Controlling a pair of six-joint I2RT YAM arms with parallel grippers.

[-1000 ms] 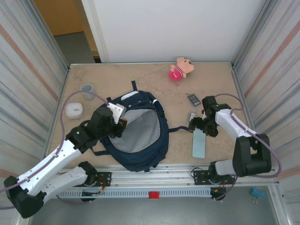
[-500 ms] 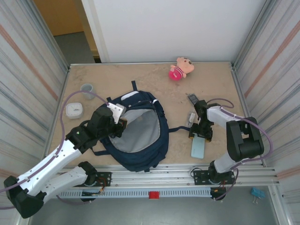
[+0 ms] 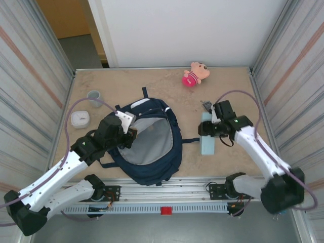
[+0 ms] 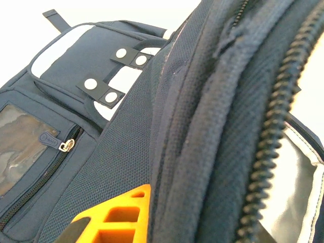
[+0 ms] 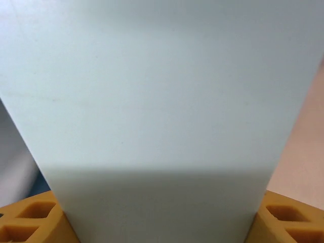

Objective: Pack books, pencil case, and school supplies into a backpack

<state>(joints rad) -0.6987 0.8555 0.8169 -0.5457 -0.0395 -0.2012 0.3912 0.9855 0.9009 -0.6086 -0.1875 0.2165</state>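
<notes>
OK; right gripper is pinching the long flat pale teal pencil case across its width, just right of the large navy blue fabric backpack on the table; case's long axis runs near-far. The backpack's grey-lined mouth lies left of the case, near but apart; I'd say the next move has to cover that leftward gap; right arm is nearer. Left gripper is pressed together on the mouth's left rim, apparently holding it open. Right wrist view shows the case flush between both orange fingers; top view can't confirm that contact; left wrist view adds the zipper along the rim.
</notes>
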